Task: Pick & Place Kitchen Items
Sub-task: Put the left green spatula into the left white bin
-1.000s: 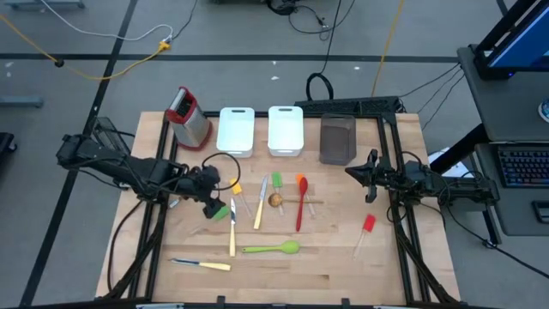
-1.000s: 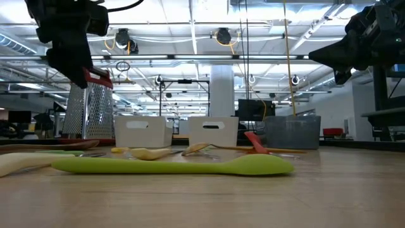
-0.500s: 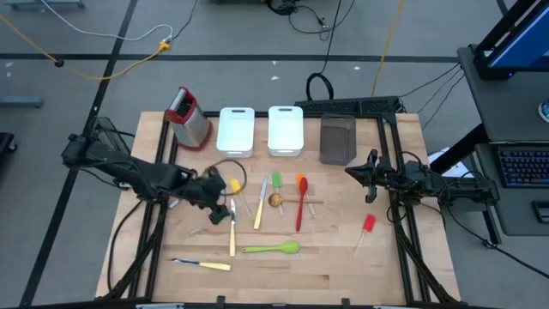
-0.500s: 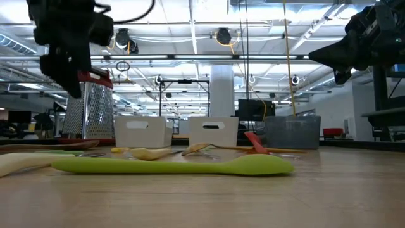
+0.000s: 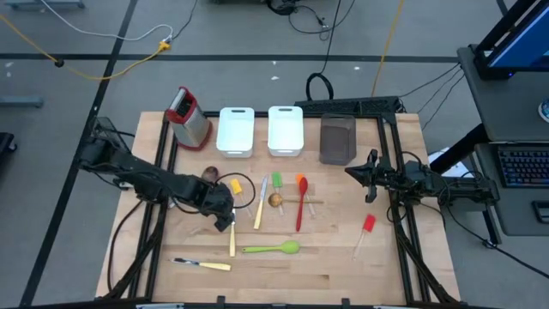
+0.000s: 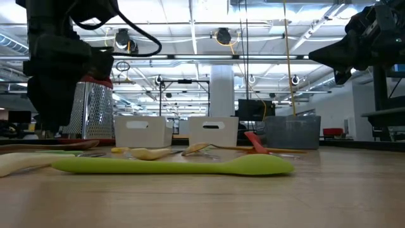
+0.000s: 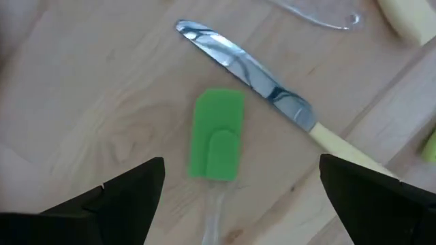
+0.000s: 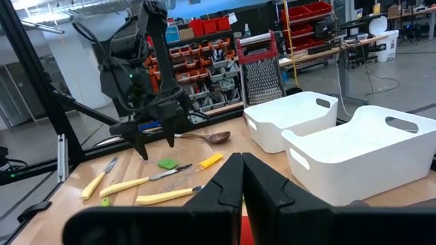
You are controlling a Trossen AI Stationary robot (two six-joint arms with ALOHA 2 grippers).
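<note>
Your green spatula [image 7: 218, 136] lies flat on the tabletop [image 5: 334, 266], left of centre, with a cream-handled knife [image 7: 272, 92] just beside it, angled past its blade. The left arm reaches in from the left edge, wrist bent downward, and its left gripper [image 5: 225, 215] hangs directly over the spatula with jaws spread wide, one finger on each side, gripping nothing. The right gripper [image 5: 350, 172] sits pinched closed and empty near the right edge, arm stretched level above the wood. Along the far edge you have two white bins [image 5: 236, 130] and a dark bin [image 5: 337, 139]; what the right wrist view shows of the white bins' insides is bare.
</note>
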